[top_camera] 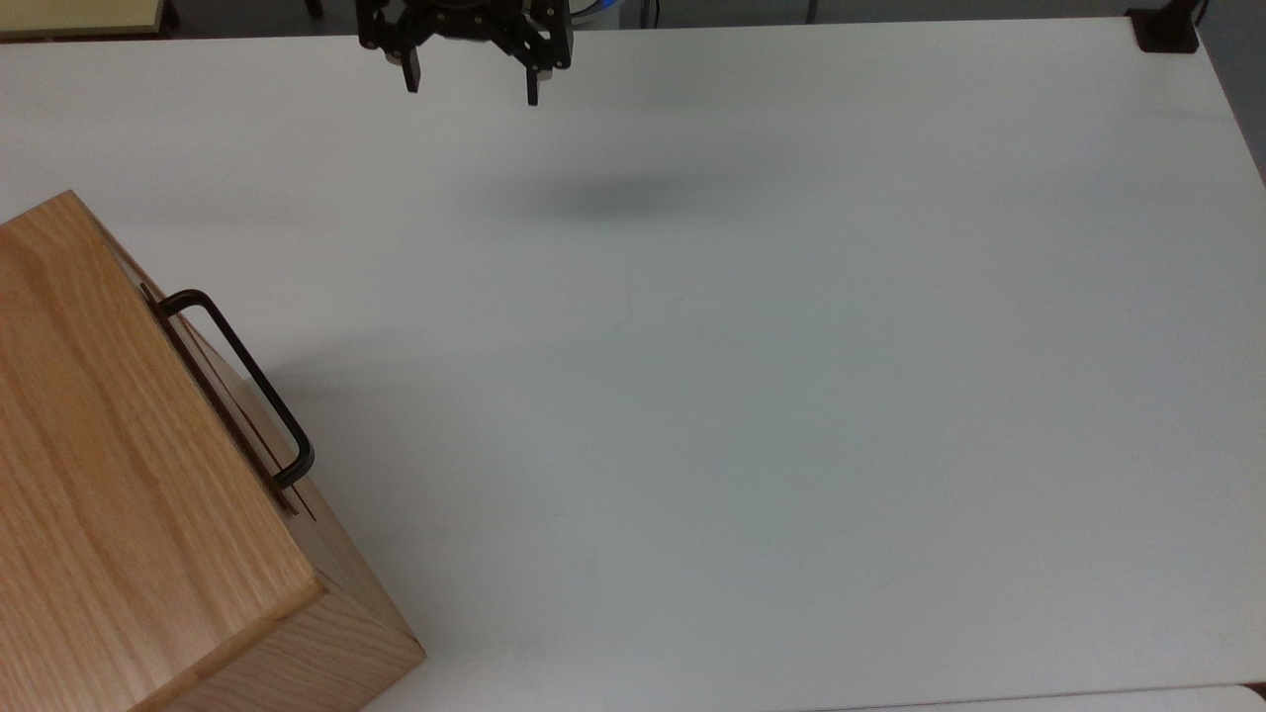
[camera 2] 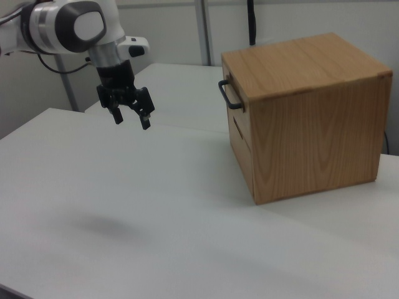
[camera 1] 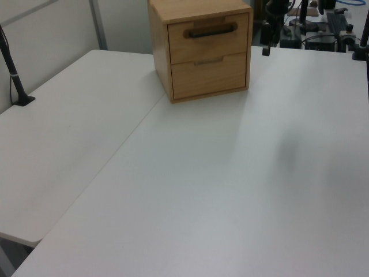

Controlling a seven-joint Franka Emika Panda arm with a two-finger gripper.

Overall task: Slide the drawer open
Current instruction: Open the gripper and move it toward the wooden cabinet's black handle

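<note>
Top view: your claw [top_camera: 470,87] hangs at the upper edge of the frame, spread wide with nothing in it, well apart from the drawer [top_camera: 213,381] at the lower left. I'd line it up square to the black bar handle [top_camera: 242,376] before closing in.

Left view: the drawer sits shut at the top centre, a flat oak front in a grainy cabinet [camera 1: 161,52].

Right view: the handle is a slim metal U, and the desk [camera 2: 156,224] is smooth matte white.
</note>
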